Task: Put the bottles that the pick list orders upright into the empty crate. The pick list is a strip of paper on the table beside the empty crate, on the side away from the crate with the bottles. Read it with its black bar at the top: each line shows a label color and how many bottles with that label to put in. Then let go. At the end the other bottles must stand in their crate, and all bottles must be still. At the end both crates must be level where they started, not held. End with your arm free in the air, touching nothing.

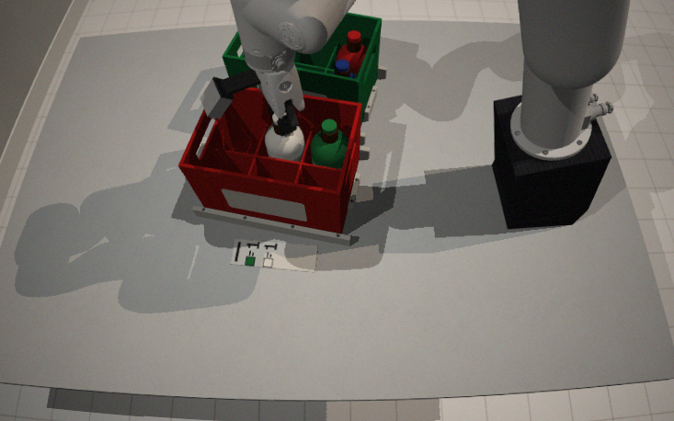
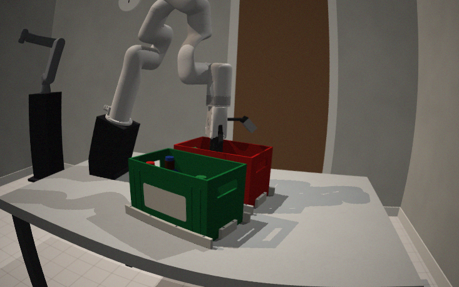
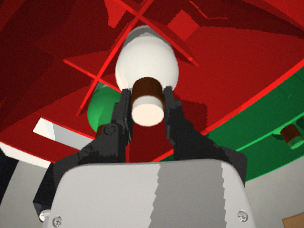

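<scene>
My gripper (image 1: 285, 123) (image 2: 216, 145) (image 3: 147, 99) is shut on the neck of the white bottle (image 1: 284, 146) (image 3: 147, 62). The bottle is upright inside a middle compartment of the red crate (image 1: 208, 183) (image 2: 259, 175); its base is hidden. A green bottle (image 1: 328, 151) (image 3: 102, 107) stands in the neighbouring compartment. The green crate (image 1: 371, 57) (image 2: 225, 207) holds a red bottle (image 1: 353, 38) (image 2: 150, 163), a blue-capped bottle (image 1: 342, 66) (image 2: 169, 158) and a green-capped bottle (image 2: 201, 176) (image 3: 291, 135). The pick list (image 1: 297, 256) shows green 1 and white 1.
Pale rails (image 1: 270, 222) (image 2: 168, 226) run along the crates' bases. The crates stand close together, and the red crate's dividers (image 1: 252, 163) rise beside the bottles. The arm's black pedestal (image 1: 548, 188) (image 2: 113, 150) stands to the right in the top view.
</scene>
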`<state>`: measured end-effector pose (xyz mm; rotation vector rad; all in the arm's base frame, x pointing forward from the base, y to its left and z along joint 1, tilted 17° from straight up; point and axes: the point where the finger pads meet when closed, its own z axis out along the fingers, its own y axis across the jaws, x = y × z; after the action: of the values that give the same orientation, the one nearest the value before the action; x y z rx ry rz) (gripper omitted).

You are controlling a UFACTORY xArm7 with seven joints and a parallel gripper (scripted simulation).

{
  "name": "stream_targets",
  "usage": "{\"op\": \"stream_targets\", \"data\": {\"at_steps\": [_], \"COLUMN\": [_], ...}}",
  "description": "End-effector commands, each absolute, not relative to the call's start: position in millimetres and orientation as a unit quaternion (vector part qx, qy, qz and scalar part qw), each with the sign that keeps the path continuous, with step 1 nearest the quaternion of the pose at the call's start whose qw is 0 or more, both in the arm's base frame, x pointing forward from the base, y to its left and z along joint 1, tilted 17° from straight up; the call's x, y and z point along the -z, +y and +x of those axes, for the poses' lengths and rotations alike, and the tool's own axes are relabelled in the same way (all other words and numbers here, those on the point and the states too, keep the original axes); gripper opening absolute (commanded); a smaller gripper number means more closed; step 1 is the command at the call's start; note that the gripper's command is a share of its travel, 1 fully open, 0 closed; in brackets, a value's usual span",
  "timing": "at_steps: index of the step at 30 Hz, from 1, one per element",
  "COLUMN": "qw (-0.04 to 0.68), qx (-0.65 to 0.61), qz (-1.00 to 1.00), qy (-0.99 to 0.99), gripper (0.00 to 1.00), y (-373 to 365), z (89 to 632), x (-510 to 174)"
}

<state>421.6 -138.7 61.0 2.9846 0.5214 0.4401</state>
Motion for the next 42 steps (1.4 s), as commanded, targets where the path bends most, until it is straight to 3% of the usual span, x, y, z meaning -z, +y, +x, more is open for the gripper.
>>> {"op": "stream_targets", "data": {"at_steps": [1,8,9,42], "qw": [0.041,0.041,0.041,0.041], "qx": [-0.145,-0.145,-0.145,-0.145], "qz": [0.974,0.974,0.974,0.974], "qy": [0.17,0.17,0.17,0.17], "gripper": [0.0,0.0,0.65,0.65], "y": [-139.3,-139.3,-139.4,-139.4], "z": [422.7,422.7,423.7,423.7], "x": [-62.4,-62.4,-59.2,-59.2]}}
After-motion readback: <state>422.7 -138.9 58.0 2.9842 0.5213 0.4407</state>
